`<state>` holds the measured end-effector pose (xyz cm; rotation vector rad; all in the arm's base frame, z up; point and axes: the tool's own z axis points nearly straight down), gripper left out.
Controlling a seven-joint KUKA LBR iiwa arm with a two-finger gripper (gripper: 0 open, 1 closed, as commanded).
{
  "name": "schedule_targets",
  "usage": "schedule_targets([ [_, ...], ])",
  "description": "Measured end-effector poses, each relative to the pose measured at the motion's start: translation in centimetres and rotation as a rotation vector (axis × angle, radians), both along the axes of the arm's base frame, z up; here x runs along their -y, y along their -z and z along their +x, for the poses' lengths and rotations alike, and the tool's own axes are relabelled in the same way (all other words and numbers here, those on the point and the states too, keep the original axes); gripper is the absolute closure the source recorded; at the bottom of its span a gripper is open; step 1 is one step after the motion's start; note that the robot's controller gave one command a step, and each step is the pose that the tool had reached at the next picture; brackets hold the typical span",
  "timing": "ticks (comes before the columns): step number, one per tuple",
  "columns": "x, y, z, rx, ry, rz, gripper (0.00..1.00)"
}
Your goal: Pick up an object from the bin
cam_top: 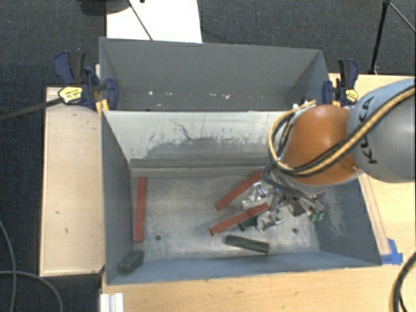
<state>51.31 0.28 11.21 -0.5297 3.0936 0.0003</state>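
The gripper, a cluster of bright metal parts and dark fittings, sits low in the right half of the grey metal bin, down among two slim sticks. Whether it is spread or closed cannot be made out from above, nor whether it grasps either stick. The upper red-brown stick, a flat-sided bar, slants from the bin's middle toward the far right, its far end meeting the gripper's metal. The lower red-brown stick, of the same matte, brick-coloured make, lies at a shallower slant on the near side, its right end running under the gripper. Nearer again, a dark green stick, short and dull, lies almost level on the floor close to the near wall. Above the gripper bulges the glossy orange dome cover, looped by black and yellow cables, with the grey arm reaching in from the right. Well apart, along the left side, a third red-brown stick lies straight from far to near. A small dark grey block sits in the near left corner. The bin's floor is scuffed and speckled, and its sloping far wall is streaked with pale scratches.
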Motion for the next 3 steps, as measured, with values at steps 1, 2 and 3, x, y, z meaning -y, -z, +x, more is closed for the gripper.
schedule_targets([
  [1,0.0,-0.6,0.1,0.004,0.0,0.0,1.0],
  [2,0.0,-1.3,-0.2,-0.006,0.001,0.0,1.0],
  [3,0.0,-3.2,-0.2,-0.007,0.001,0.0,1.0],
])
